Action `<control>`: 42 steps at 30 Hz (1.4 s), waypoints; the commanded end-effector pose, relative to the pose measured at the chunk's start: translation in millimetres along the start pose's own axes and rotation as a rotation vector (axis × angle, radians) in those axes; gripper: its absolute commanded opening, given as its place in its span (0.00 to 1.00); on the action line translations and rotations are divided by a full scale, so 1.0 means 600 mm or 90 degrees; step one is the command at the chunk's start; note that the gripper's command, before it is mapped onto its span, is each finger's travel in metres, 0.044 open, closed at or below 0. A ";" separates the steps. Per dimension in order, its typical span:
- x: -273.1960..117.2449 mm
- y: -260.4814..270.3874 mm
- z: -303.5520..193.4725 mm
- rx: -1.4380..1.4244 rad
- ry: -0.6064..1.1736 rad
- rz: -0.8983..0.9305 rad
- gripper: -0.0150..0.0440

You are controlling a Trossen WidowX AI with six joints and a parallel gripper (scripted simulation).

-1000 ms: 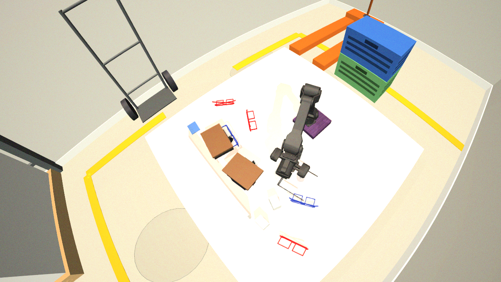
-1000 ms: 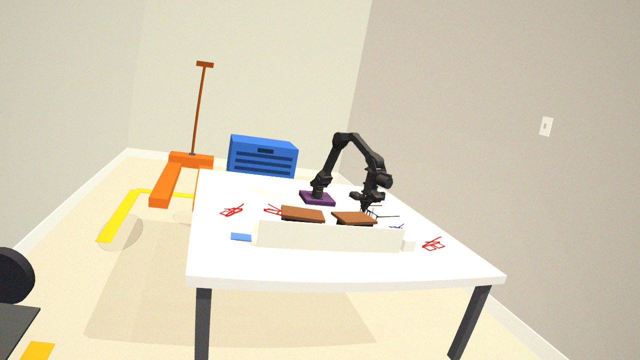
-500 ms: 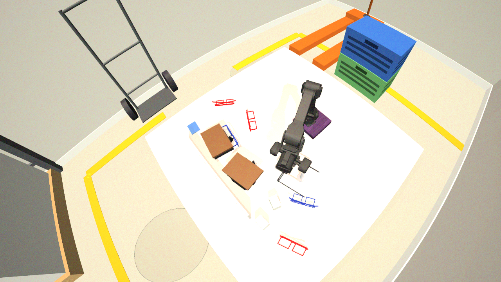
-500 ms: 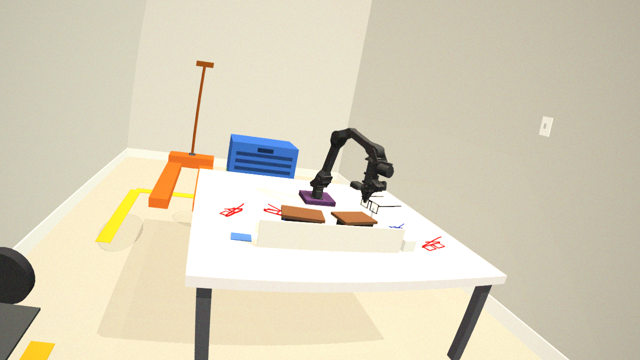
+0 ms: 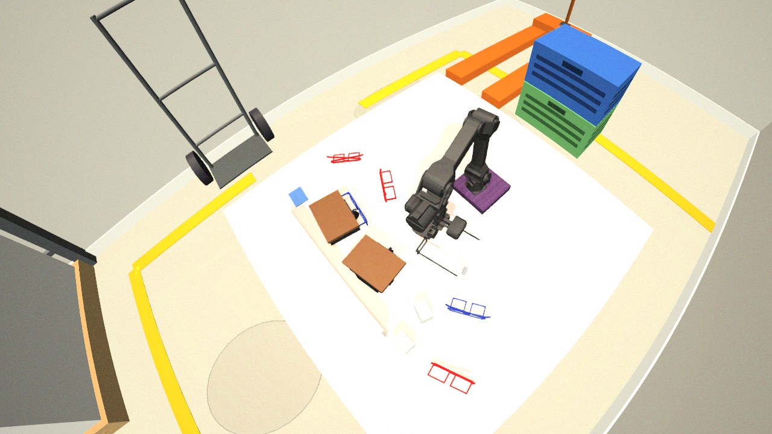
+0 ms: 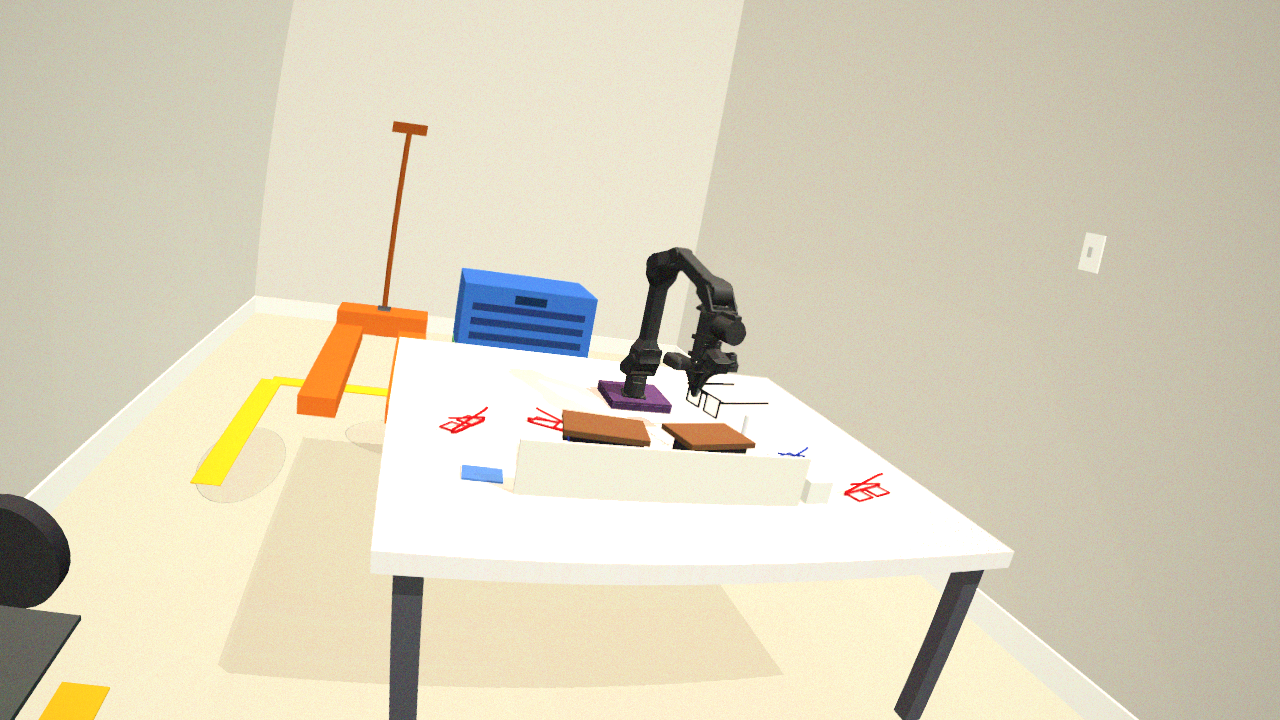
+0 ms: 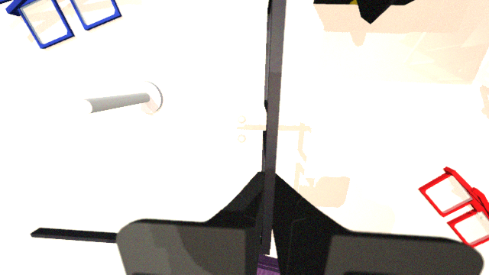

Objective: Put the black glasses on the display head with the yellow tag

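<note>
My gripper is shut on the black glasses near the middle of their front. They hang above the table, lenses downward, with the temples pointing away from the heads. One display head, mostly hidden under a brown board, wears no glasses that I can see. A small yellow patch shows on it at the wrist view's top edge. The other head, under the second brown board, has blue glasses at it.
A thin upright post stands near the held glasses. Blue glasses and several red glasses lie around. A low white wall runs behind the heads, with white blocks near its end.
</note>
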State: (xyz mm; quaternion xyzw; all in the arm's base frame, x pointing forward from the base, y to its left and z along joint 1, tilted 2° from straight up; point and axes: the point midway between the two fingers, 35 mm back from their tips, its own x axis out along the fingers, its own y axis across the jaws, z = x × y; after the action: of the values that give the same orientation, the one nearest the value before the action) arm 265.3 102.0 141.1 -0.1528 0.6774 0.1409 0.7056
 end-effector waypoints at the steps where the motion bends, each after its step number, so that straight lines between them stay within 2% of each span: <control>1: -0.001 -0.030 -0.035 -0.002 -0.006 0.001 0.25; 7: 0.004 -0.056 -0.071 -0.002 -0.005 -0.001 0.25; 42: 0.046 -0.058 -0.064 -0.002 -0.005 -0.001 0.25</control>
State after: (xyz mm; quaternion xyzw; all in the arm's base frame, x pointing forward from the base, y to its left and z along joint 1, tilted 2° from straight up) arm 245.6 54.1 117.7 -0.1537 0.6724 0.1399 0.7104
